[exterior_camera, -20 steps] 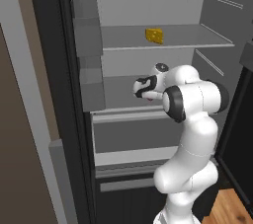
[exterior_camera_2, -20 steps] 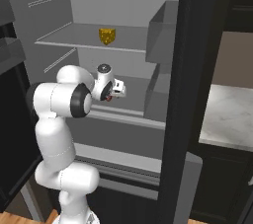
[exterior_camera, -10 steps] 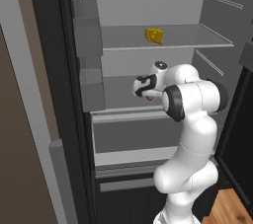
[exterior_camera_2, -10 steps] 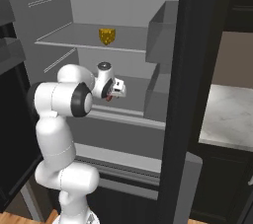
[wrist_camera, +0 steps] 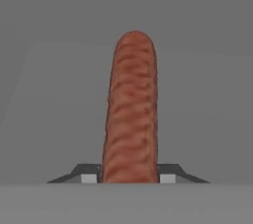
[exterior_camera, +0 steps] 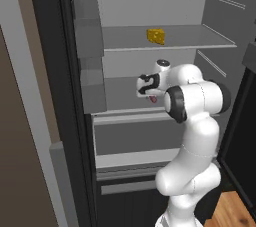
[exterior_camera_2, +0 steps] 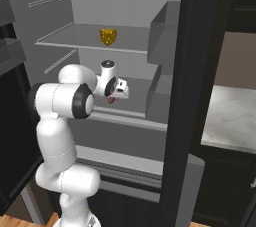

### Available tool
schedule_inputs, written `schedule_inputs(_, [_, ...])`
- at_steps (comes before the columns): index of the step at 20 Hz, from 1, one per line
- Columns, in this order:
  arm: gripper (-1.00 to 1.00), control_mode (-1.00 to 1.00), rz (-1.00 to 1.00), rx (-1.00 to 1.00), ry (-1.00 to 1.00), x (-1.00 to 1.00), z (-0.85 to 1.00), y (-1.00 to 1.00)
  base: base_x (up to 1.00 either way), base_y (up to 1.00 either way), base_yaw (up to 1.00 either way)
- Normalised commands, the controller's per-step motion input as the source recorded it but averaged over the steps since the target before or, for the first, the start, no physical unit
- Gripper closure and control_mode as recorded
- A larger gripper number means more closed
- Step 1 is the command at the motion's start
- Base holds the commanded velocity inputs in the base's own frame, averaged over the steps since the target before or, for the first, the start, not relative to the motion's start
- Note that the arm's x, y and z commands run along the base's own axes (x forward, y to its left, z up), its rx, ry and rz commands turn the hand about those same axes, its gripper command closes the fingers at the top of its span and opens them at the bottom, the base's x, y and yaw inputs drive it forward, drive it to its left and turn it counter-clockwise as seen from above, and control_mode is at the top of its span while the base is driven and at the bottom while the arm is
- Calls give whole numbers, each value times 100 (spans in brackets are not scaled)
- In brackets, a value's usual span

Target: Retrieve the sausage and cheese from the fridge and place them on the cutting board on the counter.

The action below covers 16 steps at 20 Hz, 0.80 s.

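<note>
1. The step in hand is the grab of the sausage, the first of the two foods to fetch. The hand view looks straight along it, with a dark fingertip pressed against each side of its near end, so the pincer is pinching the sausage.
2. The sausage sits at the middle shelf of the fridge, a spot of red just under the hand in both base views. Whether it is lifted off the shelf or resting on it I cannot tell.
3. The cheese lies on the shelf above, well apart from the pincer and untouched.
4. My judgement of the next move: raise the sausage a little, draw the arm straight back out between the door bins, then carry it to the board on the bench. The board itself cannot be made out here.
5. The grip looks narrow and near one end, so the sausage may swing or slip; a slow pull out would suit.
6. Pose: the arm rises from the base, bends at a high elbow, and reaches forward into the fridge. The wrist is turned so the hand points inward and slightly down over the middle shelf.
</note>
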Motion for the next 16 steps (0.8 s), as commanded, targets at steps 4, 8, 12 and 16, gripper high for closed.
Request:
schedule_inputs(4, [100, -100, 3, 0, 0, -88, -2, 0, 0, 0, 0])
schedule_inputs(8, [100, -100, 3, 1, 0, -100, 35, 0, 0, 0, 0])
schedule_inputs(12, [100, -100, 1, 0, 0, -95, 44, 0, 0, 0, 0])
schedule_inputs(16, [100, -100, 1, 0, 2, -57, 76, 0, 0, 0, 0])
